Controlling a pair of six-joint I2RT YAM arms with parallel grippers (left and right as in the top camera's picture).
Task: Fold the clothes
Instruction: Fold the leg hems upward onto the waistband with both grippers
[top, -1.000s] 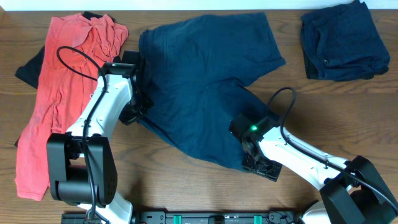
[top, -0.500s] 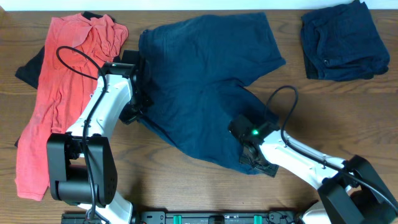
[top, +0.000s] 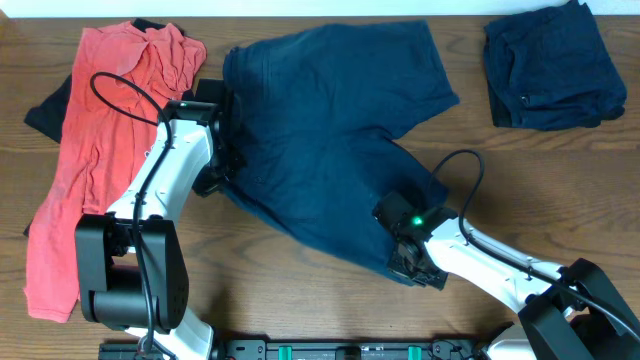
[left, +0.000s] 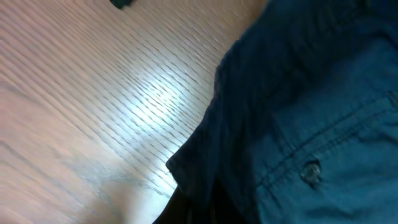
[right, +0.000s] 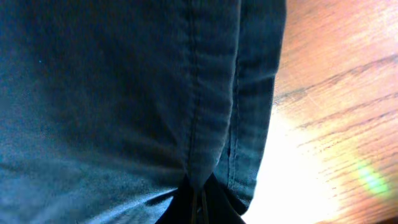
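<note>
Navy shorts (top: 330, 130) lie spread across the middle of the table (top: 300, 300). The waist end is at the left and one leg runs down toward the front right.

The left arm (top: 165, 175) rises from its base at the front left and reaches back and to the right. Its white link slants up to the shorts' left edge. There the left gripper (top: 215, 175) sits low over the waist end and is turned in toward the cloth. In the left wrist view the shorts' edge is drawn up into a dark fold at the bottom of the frame, so the gripper looks closed on the fabric. The dark fingertips themselves show there. A pocket seam and button (left: 311, 171) show just beside that fold, with bare wood to the left.

The right arm (top: 490, 265) comes in from the front right corner, stretched low and nearly flat over the table. Its cable loops above the wrist. The right gripper (top: 405, 262) is at the lower hem of the leg. In the right wrist view the stitched hem gathers to a pinched point between the jaws, clamped on the shorts.

A red shirt (top: 100, 150) lies at the far left over a black cloth (top: 45, 110). A folded navy garment (top: 555, 65) sits at the back right, well apart from the shorts.
</note>
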